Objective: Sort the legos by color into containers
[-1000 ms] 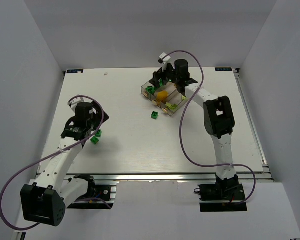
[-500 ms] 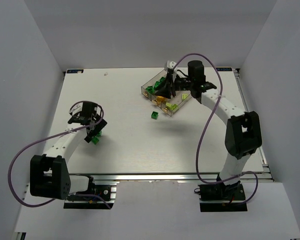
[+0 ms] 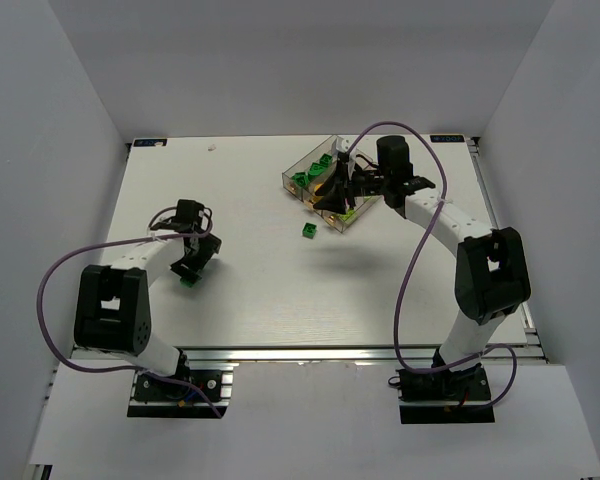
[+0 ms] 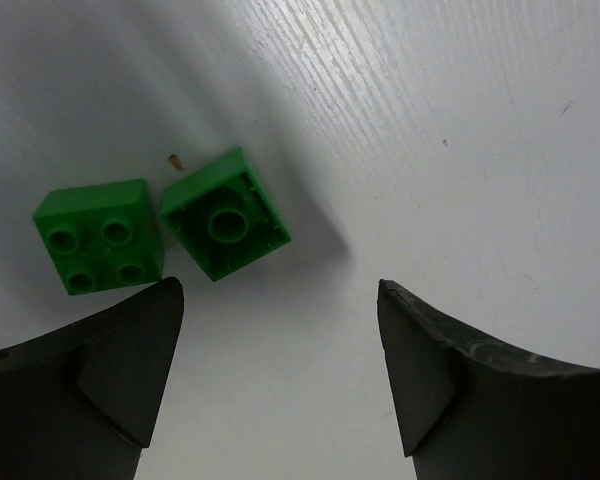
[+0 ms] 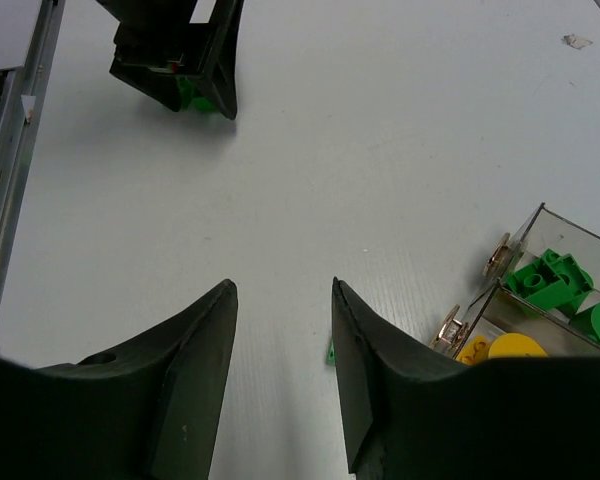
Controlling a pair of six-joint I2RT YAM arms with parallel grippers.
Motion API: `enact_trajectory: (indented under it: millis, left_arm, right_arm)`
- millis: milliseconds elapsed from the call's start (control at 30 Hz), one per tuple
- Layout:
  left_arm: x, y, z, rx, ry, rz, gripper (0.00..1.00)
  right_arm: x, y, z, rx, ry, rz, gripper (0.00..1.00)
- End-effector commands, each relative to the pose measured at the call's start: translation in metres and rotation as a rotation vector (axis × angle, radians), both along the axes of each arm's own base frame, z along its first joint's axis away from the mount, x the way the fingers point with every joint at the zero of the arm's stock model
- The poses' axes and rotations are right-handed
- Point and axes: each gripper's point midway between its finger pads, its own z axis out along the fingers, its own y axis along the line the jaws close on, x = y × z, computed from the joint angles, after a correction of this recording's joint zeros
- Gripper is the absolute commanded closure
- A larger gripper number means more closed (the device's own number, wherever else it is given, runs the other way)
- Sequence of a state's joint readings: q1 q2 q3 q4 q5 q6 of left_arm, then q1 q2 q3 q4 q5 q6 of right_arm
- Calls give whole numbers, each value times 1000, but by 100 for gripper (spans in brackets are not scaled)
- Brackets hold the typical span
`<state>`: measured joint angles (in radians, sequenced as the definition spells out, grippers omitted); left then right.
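Two dark green legos lie side by side on the white table, one studs up (image 4: 100, 235), the other upside down (image 4: 225, 213). My left gripper (image 4: 278, 286) hangs open just behind them, nothing between its fingers. From above it (image 3: 193, 258) sits at the table's left with green showing at its tip (image 3: 189, 279). The clear containers (image 3: 335, 226) stand at the back right, with green legos (image 5: 550, 280) and a yellow one (image 5: 500, 347) inside. My right gripper (image 5: 282, 285) is part open and empty, low over the containers' near-left side (image 3: 330, 186). One more green lego (image 3: 308, 231) lies loose in front of the containers.
Purple cables (image 3: 405, 290) loop off both arms. The left arm is folded back, its elbow (image 3: 110, 305) near the front left. A metal rail (image 3: 360, 352) runs along the table's near edge. White walls close in the left, right and back.
The left arm has folded and brought its gripper down behind the two green legos. The right arm swung its elbow out to the right, and its fingers now point left over the containers.
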<state>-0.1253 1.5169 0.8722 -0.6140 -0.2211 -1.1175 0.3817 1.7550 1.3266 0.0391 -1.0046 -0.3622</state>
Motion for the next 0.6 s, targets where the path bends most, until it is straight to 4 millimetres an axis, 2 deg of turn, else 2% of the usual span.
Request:
enact_trajectory:
  millis: [0,233,300,333,567]
  left_arm:
    - [22,-2,12,-32,-75,36,13]
    - [18,11,-2,-3,-51,78,19]
    - [18,16,-2,16,-51,87,21]
    - [18,21,-3,36,-48,91,26]
    - [21,32,-4,90,-24,94,32]
  right_arm:
    - [-2,-3,22,23,-53,-2,51]
    - [1,-4,20,22,-49,-8,51]
    - [1,-4,19,21,-46,-10,51]
    - [1,-4,19,21,-48,-11,51]
    - [1,-4,16,16,-39,-16,51]
